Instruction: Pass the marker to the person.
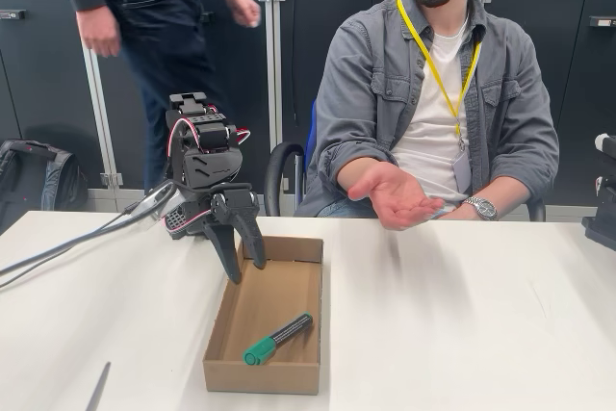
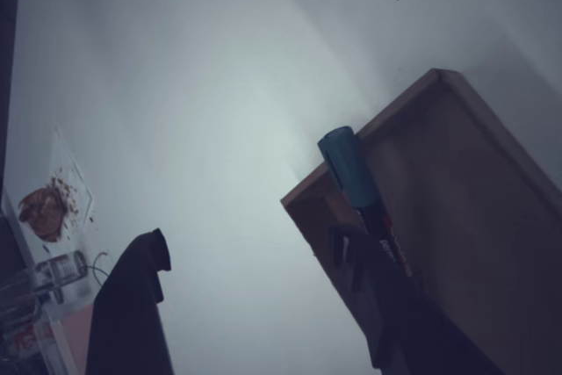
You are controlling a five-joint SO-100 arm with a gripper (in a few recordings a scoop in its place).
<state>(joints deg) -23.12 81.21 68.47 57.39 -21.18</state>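
The marker (image 1: 277, 338), dark-bodied with a green cap, lies diagonally in the front part of a shallow cardboard box (image 1: 260, 377) on the white table. My gripper (image 1: 246, 272) hangs open over the box's far left corner, fingers pointing down, nothing between them. In the wrist view the marker (image 2: 356, 177) rests against the box wall (image 2: 474, 182), just beyond the right finger, and the gripper (image 2: 250, 239) stands wide apart. The person (image 1: 433, 93) sits behind the table, an open palm (image 1: 397, 197) held up over the far edge, right of the box.
A figure in dark clothing (image 1: 154, 7) stands behind the arm at the back left. A thin grey rod (image 1: 99, 387) lies near the table's front left. Cables (image 1: 77, 238) trail left from the arm. A black device (image 1: 604, 209) sits at the right edge.
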